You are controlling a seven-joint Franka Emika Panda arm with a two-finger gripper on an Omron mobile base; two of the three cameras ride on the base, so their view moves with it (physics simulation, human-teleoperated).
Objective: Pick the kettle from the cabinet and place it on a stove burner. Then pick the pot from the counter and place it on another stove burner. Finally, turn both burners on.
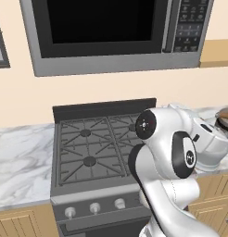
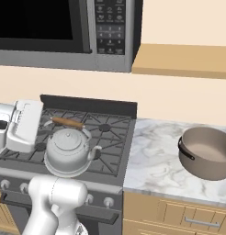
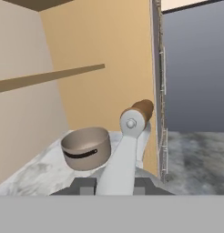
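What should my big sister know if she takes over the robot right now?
Gripper: shut on the kettle's handle, seen in the hand view.
Kettle: held in the air on my side of the stove; it is not yet resting on the grates.
Pot: on the counter, to the right of the stove, untouched.
Done: kettle brought out of the cabinet.
Left: set the kettle on a burner and let go, move the pot to another burner, then turn both burners on with the knobs.
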